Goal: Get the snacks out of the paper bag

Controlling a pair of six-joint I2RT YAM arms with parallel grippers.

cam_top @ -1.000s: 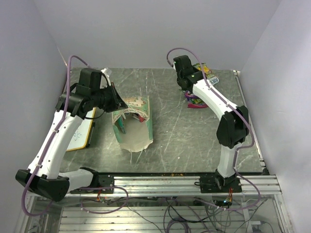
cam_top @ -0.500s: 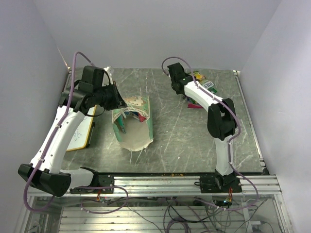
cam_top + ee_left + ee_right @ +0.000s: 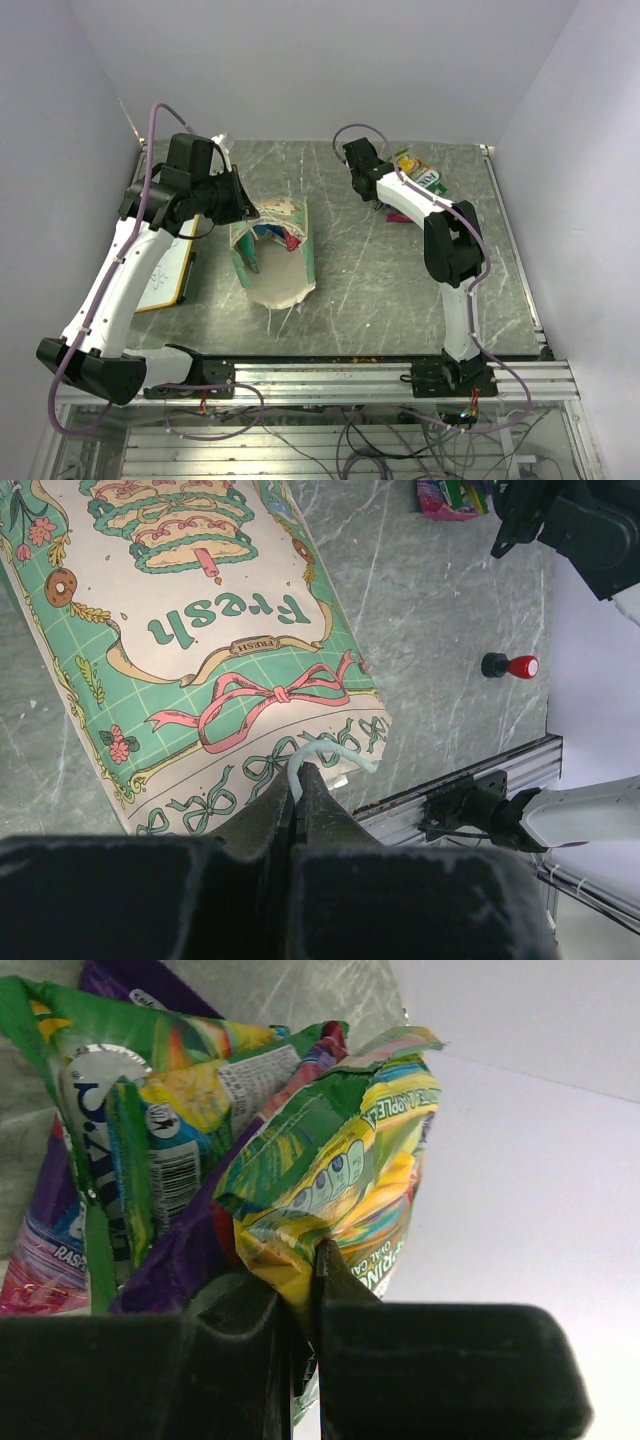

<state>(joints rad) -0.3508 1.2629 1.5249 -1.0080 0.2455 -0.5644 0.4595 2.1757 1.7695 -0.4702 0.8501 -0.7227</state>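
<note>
The mint-green paper carrier bag with the cream printed front (image 3: 306,255) lies on the grey marbled table (image 3: 400,290) with its tan inside turned to the top camera. The job looks partly done: teal and red shiny packets (image 3: 281,237) show in its mouth, so at least a couple are left to fetch. At the bag's far left corner the left gripper (image 3: 243,208) has its fingers pressed fully together on the thin white string handle (image 3: 322,750), apparently holding the mouth open. Well to the bag's right, the right gripper (image 3: 305,1260) is pinched tight on the edge of a yellow-green packet (image 3: 335,1175). Just beside it are a purple packet (image 3: 165,1260) and a green-and-blue packet (image 3: 150,1145), already out; whether the held packet rests on the table I cannot tell. Only the top view sees into the bag. The left wrist view shows its printed front and the pinched string, plus a small red-topped black button (image 3: 510,666) off to the bag's right that I cannot find from above. Only the right wrist view shows the pinch on the packet.
</note>
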